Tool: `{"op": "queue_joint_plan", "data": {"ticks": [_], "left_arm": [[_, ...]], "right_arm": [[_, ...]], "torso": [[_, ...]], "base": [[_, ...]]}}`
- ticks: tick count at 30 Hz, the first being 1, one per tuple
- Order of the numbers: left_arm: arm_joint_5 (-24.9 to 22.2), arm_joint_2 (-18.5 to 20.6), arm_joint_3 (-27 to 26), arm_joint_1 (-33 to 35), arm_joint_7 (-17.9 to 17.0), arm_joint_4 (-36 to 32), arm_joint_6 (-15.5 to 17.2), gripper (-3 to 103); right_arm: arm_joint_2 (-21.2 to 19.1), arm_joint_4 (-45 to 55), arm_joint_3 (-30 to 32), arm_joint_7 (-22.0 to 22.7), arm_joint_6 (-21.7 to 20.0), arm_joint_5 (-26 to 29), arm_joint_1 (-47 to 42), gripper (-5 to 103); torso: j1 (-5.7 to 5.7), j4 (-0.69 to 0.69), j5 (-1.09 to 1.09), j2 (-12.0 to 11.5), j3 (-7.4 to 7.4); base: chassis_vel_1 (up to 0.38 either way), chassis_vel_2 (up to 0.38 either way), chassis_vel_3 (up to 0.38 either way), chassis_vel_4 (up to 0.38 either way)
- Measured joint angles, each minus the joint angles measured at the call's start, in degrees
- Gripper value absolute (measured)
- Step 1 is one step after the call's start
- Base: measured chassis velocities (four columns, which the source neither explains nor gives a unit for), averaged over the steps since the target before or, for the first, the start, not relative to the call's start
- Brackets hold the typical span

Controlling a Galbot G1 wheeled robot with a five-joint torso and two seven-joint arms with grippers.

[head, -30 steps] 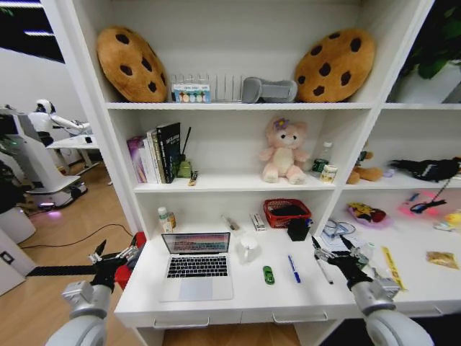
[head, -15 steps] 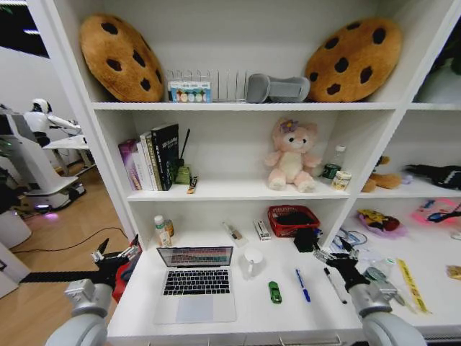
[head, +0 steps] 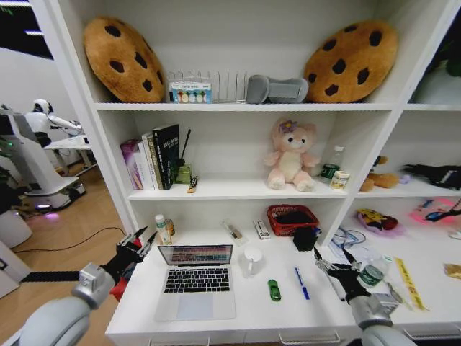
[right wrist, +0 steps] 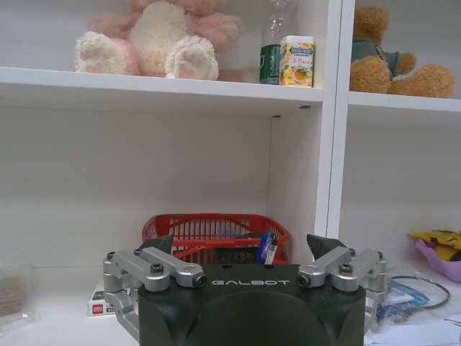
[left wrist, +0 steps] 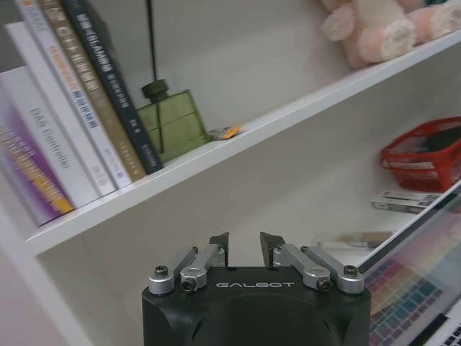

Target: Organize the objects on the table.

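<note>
Four task items lie loose on the counter [head: 238,317], so by my reading nothing is organized yet: the silver laptop [head: 196,280] open at left-centre, the green toy car [head: 274,290] just right of it, the blue pen [head: 302,282] beyond that, and a black pen hidden behind the right arm. The left tool [head: 137,241] hovers beside the laptop's screen, jaws narrowly parted, empty. The right tool [head: 333,264] hangs wide open above the counter's right part, holding nothing.
</note>
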Motion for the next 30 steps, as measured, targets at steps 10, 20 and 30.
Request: {"op": "queue_joint_plan", "data": {"ticks": [10, 20, 30], "left_arm": [[-11.0, 25.5, 0.2, -1.4, 3.8, 2.9, -0.4, 0], [-13.4, 39.3, -3.0, 4.2, 5.3, 10.9, -3.2, 0], [-13.5, 47.2, -16.7, 19.0, 4.6, 13.0, -2.6, 0]], "right_arm": [[1.6, 0.7, 0.4, 0.1, 0.8, -0.3, -1.2, 100], [4.4, 1.6, 0.1, 0.2, 1.5, -0.9, -2.4, 100], [5.4, 1.6, 0.3, 0.4, 1.9, -0.8, -2.7, 100]], "torso": [[0.01, 0.00, 0.00, 0.0, 0.00], [0.01, 0.00, 0.01, 0.0, 0.01], [0.01, -0.02, 0.01, 0.0, 0.01]], "base": [[0.000, 0.000, 0.000, 0.000], [0.000, 0.000, 0.000, 0.000], [0.000, 0.000, 0.000, 0.000]]}}
